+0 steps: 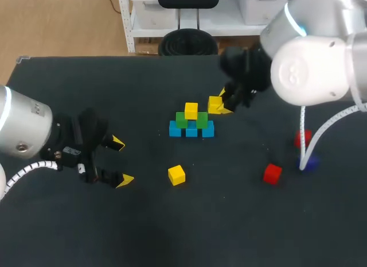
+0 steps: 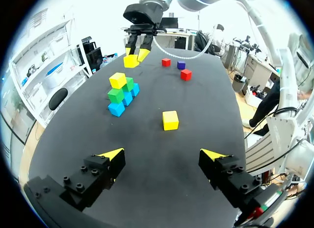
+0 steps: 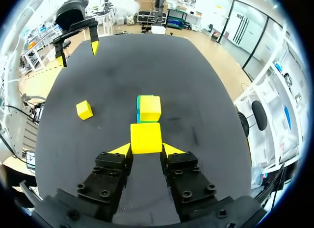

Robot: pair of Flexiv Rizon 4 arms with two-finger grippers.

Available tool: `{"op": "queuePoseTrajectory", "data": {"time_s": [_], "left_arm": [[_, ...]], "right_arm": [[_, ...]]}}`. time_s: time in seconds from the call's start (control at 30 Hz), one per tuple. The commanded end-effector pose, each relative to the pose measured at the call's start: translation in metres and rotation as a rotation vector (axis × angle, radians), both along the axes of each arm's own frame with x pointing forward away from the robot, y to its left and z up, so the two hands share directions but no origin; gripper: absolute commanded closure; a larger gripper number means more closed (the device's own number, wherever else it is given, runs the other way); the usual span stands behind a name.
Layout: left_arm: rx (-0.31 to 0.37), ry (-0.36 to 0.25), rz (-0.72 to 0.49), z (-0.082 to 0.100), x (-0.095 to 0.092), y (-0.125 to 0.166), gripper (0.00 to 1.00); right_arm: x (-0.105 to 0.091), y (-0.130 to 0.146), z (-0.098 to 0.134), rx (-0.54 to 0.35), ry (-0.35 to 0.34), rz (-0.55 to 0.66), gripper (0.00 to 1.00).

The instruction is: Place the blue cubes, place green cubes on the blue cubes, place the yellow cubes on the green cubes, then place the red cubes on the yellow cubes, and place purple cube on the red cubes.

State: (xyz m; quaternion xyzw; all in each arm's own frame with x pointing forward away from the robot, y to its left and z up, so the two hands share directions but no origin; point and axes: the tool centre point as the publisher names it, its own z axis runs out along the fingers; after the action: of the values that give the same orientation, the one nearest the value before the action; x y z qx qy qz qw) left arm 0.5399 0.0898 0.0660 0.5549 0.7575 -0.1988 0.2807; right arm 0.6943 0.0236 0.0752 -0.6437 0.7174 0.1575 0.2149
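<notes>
**One claw clamped, one spread**

The right gripper [image 1: 223, 103] is clamping a small yellow cube [image 1: 215, 104] just far-right of the stack [image 1: 191, 122] of blue cubes [image 1: 191, 130], green cubes [image 1: 192, 120] and a top yellow cube [image 1: 191, 109], well apart from the black table's [image 1: 241, 221] edges. The left gripper [image 1: 121, 161] is hovering near-left, jaws apart.

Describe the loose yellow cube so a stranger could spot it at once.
Find the stack of blue and green cubes at the middle of the black table. Nearer the robot, toward the left gripper, a yellow cube lies alone on the table. Unlike it, the top cube crowns the stack and the held cube is clamped in the right gripper.
</notes>
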Motion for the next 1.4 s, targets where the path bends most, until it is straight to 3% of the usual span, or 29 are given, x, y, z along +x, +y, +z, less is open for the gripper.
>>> {"op": "queuePoseTrajectory", "data": {"time_s": [0.03, 1.4], "left_arm": [[-0.008, -0.004, -0.002, -0.001, -0.001, 0.002, 0.0], [-0.008, -0.004, -0.002, -0.001, -0.001, 0.002, 0.0]], "right_arm": [[0.002, 0.006, -0.003, 0.002, 0.008, 0.003, 1.0], [0.016, 0.017, -0.022, -0.054, 0.005, 0.003, 1.0]]}}
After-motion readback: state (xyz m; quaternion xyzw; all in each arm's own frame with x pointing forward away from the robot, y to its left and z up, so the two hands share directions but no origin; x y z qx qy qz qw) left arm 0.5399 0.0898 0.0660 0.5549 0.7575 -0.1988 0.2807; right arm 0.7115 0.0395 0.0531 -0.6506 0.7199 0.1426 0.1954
